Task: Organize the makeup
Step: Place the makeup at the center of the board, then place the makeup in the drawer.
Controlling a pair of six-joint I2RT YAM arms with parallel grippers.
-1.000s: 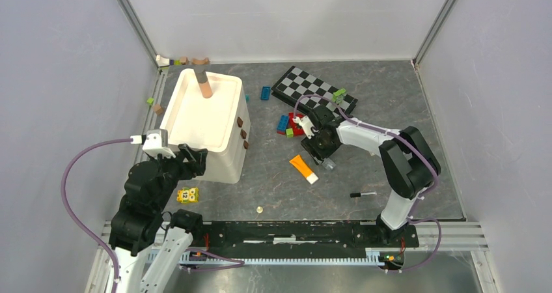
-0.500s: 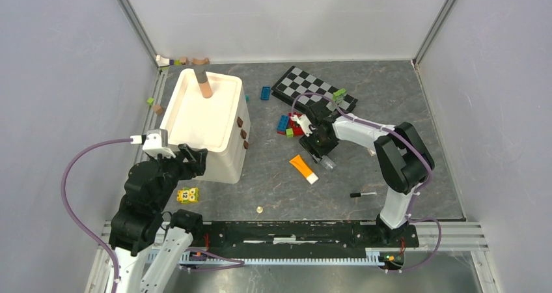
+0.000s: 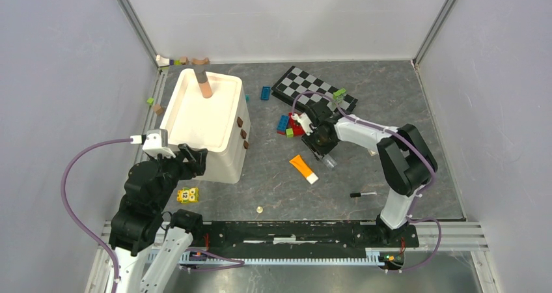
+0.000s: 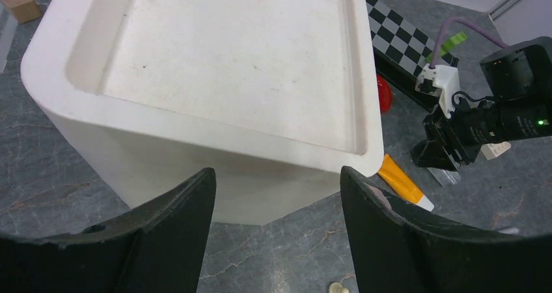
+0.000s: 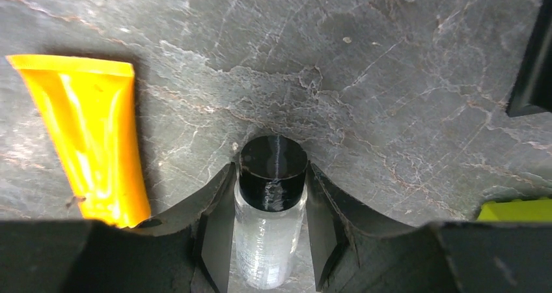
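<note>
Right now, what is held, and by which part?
The right gripper pinches the clear black-capped tube by its cap; the left gripper holds nothing.

Room to pass between tube [image 3: 303, 168] and pencil [image 3: 362, 194]. Blocked farther back by bricks [image 3: 286, 124] and checkerboard [image 3: 312, 88], at left by box [image 3: 203, 117].

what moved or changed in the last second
The right gripper narrowed its jaws onto the clear bottle, and its arm swung slightly left. The left gripper stayed open by the white box; the orange tube and pencil did not move.
</note>
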